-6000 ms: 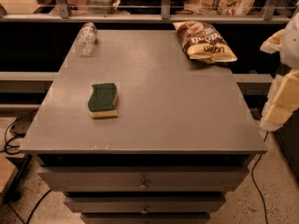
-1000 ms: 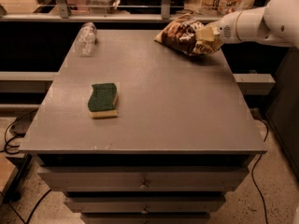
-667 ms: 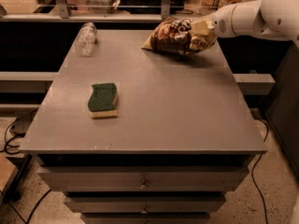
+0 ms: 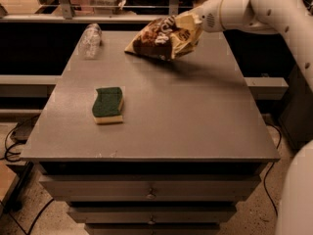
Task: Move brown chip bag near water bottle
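The brown chip bag hangs tilted in the air above the far middle of the grey table. My gripper comes in from the right on a white arm and is shut on the bag's cream right end. The bag's lower left tip is close to the tabletop. The clear water bottle lies on its side at the table's far left corner, apart from the bag, to its left.
A green-and-yellow sponge lies left of the table's centre. Drawers sit under the tabletop. A rail and shelf with items run behind the table. Cables lie on the floor at the left.
My gripper has carried the chip bag leftward from the far right corner toward the far middle, lifted off the table. The bottle and sponge have not moved.
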`<state>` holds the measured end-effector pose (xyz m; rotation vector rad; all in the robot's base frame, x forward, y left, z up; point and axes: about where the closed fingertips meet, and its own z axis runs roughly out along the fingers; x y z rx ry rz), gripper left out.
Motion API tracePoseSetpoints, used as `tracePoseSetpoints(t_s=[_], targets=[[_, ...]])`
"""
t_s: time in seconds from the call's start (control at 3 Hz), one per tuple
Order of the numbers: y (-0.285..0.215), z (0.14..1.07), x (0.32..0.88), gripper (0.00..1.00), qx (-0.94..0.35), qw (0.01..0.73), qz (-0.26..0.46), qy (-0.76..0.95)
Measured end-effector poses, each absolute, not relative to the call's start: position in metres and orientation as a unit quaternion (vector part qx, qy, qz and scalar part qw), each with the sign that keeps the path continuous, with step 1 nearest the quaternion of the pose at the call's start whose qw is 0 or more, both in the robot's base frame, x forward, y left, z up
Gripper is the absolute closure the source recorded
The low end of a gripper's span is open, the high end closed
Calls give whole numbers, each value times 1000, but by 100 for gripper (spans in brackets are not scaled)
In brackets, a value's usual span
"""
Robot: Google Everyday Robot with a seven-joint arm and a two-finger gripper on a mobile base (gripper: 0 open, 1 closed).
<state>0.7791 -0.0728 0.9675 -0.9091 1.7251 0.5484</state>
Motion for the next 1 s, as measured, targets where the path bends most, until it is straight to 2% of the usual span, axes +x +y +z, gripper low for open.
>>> tracePoseSetpoints(t_s=[0.67,1.0], targets=[[5,976,782,100,-405,515,289,698],[26,973,786,95,-405,510,303,696]])
